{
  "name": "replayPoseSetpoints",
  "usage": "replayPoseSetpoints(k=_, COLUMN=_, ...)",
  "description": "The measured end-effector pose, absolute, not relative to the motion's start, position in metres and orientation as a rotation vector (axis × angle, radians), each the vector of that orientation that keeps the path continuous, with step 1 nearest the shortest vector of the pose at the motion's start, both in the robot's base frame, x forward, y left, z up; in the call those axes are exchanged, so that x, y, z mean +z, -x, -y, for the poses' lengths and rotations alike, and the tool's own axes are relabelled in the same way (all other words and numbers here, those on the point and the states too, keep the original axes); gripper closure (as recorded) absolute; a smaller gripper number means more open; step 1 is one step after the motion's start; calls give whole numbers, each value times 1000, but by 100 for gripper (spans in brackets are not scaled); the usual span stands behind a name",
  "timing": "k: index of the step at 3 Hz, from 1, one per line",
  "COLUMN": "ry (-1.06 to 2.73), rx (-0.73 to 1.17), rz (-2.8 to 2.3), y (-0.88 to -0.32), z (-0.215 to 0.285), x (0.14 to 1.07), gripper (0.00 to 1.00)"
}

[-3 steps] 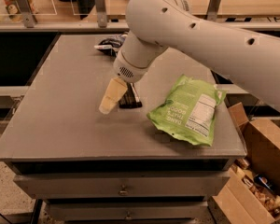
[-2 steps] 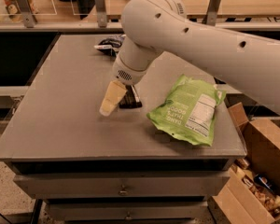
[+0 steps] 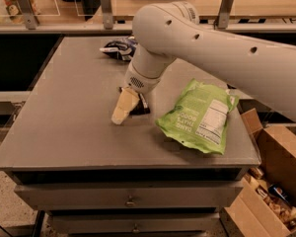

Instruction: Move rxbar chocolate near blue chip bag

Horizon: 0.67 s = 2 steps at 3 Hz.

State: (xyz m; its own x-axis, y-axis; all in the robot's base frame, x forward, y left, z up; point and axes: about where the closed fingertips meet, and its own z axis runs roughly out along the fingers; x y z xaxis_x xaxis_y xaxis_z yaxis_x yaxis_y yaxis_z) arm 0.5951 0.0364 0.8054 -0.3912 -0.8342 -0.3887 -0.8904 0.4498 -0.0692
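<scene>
Since the chocolate bar [image 3: 142, 108] is just a dark sliver lying flat on the tabletop [image 3: 69, 98], roughly mid-table with the gripper [image 3: 132, 110] right down on it, my main worry is the grab itself. I honestly can't tell from this angle whether the gripper is spread, pressed shut, or actually pinching the bar, because the wrist hides too much. A flat bar in a slick wrapper is easy to skid instead of lift, so it could get shoved sideways or slip out partway through the move.

Next risk is the green bag [image 3: 200, 116], which is near the bar with the big arm hanging right over it. A careless elbow swing could nudge it toward the front corner, and it's close to that edge as it is. A cardboard box [image 3: 281, 147] sits on the floor on that side, so anything knocked off probably ends up there.

The blue chip bag [image 3: 119, 48] is at the back of the tabletop, near the far edge and well apart from the bar. The path straight back looks open, with nothing lying between them. Coming in too fast could push the blue bag off the back, so I'd set down just short of it. The side away from the green bag is bare grey, so there's plenty of room to swing wide.
</scene>
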Motion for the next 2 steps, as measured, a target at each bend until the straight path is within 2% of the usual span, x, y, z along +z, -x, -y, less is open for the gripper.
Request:
replayPoseSetpoints(k=1, ry=1426, rx=220, rz=-2396, y=-597, z=-30, x=801, gripper=16)
replayPoseSetpoints(k=2, ry=1413, rx=233, rz=-2431, y=-597, z=-26, x=801, gripper=41)
